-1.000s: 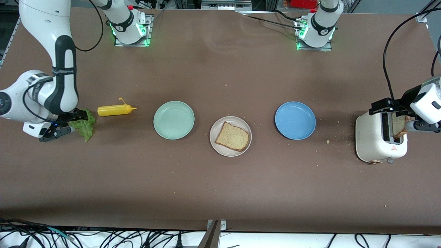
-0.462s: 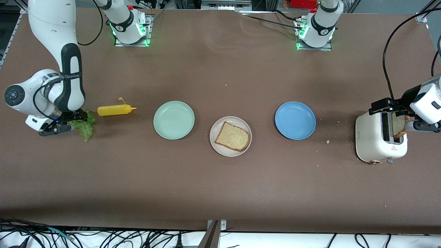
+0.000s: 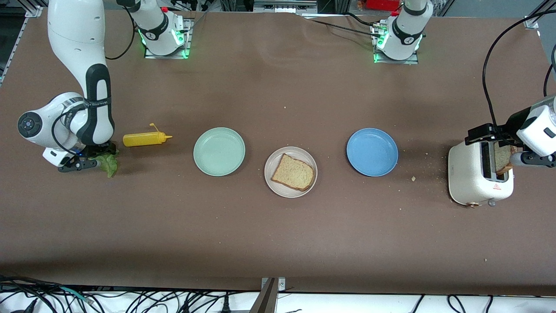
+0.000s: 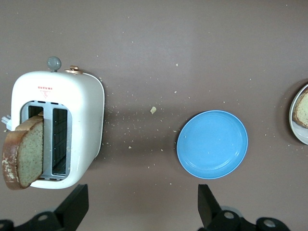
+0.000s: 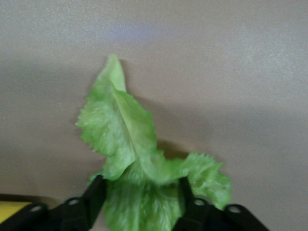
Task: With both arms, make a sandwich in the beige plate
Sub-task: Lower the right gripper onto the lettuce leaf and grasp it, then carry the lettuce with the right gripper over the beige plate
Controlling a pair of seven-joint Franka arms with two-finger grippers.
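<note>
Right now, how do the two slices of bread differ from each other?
The slice on the beige plate lies flat; the slice in the toaster stands on edge, sticking out of a slot. The plate slice sits mid-table between the mint-green plate and blue plate; the toaster slice is at the left arm's end, under the open left gripper. Both are tan with darker brown crusts.
</note>
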